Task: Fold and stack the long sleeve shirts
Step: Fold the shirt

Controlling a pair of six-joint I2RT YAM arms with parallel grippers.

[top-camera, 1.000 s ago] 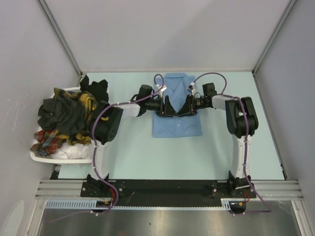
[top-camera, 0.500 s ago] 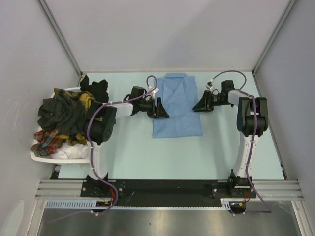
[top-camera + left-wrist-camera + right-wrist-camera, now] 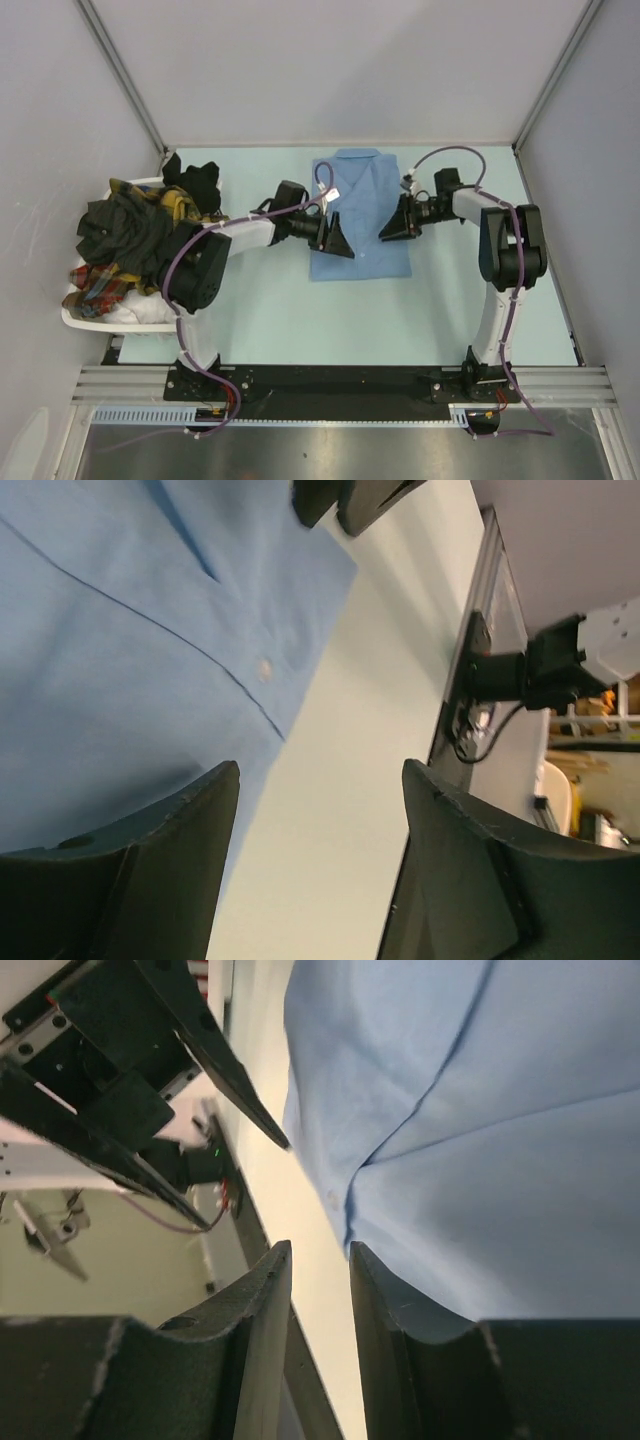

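Leftward, basket (image 3: pixel 98 322) heaped with plaid and dark shirts (image 3: pixel 125 235), blue shirt (image 3: pixel 360 190) outside

A pale green surface (image 3: pixel 300 320) fills the middle of the cell. A white slatted basket (image 3: pixel 90 322) sits at the surface's left edge. Grey walls (image 3: pixel 330 70) rise behind the surface and at both its sides. An aluminium rail (image 3: pixel 560 382) runs along its near edge, with a steel sheet (image 3: pixel 330 452) beyond that
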